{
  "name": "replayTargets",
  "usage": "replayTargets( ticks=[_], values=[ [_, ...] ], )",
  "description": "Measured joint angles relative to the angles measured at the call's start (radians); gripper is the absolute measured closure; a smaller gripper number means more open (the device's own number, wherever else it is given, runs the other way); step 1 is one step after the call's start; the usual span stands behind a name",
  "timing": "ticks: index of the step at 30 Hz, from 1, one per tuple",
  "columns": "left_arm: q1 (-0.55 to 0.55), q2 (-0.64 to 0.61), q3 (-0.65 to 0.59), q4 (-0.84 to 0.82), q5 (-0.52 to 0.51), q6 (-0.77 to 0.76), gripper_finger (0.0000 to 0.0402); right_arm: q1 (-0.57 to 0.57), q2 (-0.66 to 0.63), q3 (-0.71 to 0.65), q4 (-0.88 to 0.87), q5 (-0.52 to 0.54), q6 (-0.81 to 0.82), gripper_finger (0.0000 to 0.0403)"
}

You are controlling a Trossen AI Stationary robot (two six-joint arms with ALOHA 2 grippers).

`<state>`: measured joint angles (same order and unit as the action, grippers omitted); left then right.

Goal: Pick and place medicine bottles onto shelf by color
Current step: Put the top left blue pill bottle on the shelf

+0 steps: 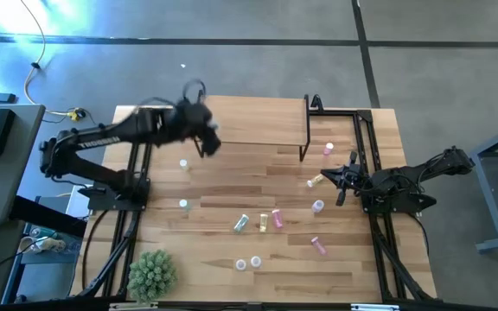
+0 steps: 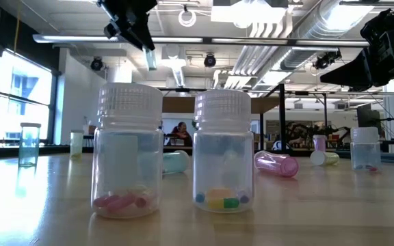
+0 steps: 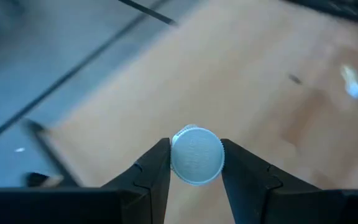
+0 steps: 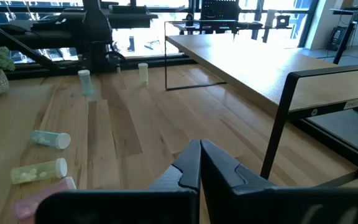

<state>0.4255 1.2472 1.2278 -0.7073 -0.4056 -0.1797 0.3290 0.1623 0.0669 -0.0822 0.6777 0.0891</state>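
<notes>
My left gripper (image 1: 207, 138) is high over the table's far left part, beside the left end of the shelf (image 1: 262, 121), a light-wood board on black legs. It is shut on a pale medicine bottle with a white cap (image 3: 196, 155). My right gripper (image 1: 344, 179) is shut and empty, low over the table's right side. Several other bottles are on the table: two stand at the left (image 1: 183, 205), some lie in the middle (image 1: 264, 222), a pink one (image 1: 319, 246) lies nearer, and two stand close to the low camera (image 2: 127, 154). My left gripper pinches the bottle between its two fingers at the capped top end (image 3: 185, 169), one finger on each side. The fingers come from above, slanting down. The bottle hangs below the fingers (image 2: 150, 60), tilted and lifted clear of the table.
A spiky green plant ball (image 1: 152, 275) sits at the near left corner. A pink bottle (image 1: 328, 149) stands by the shelf's right legs, and a yellow one (image 1: 316, 181) lies just left of my right gripper. Black frame rails run along both table sides.
</notes>
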Motion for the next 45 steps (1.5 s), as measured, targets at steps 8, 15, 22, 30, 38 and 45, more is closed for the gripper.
replayTargets(
  ticks=[8,15,22,30,38,45],
  values=[
    [0.300,0.034,0.103,-0.001,0.123,0.079,0.0284,0.000,0.000,0.000,0.000,0.000,0.000,0.0403],
    [0.411,0.166,0.169,-0.037,0.286,0.059,0.0284,0.000,0.000,0.000,0.000,0.000,0.000,0.0403],
    [0.412,0.286,0.276,-0.118,0.295,0.052,0.0284,0.000,0.000,0.000,0.000,0.000,0.000,0.0403],
    [0.412,0.346,0.280,-0.145,0.295,0.025,0.0284,0.000,0.000,0.000,0.000,0.000,0.000,0.0403],
    [0.412,0.387,0.280,-0.165,0.291,-0.001,0.0284,0.000,0.000,0.000,-0.001,0.000,0.000,0.0403],
    [0.412,0.396,0.280,-0.165,0.287,-0.004,0.0284,0.000,0.000,0.000,-0.001,0.000,0.000,0.0403]
  ],
)
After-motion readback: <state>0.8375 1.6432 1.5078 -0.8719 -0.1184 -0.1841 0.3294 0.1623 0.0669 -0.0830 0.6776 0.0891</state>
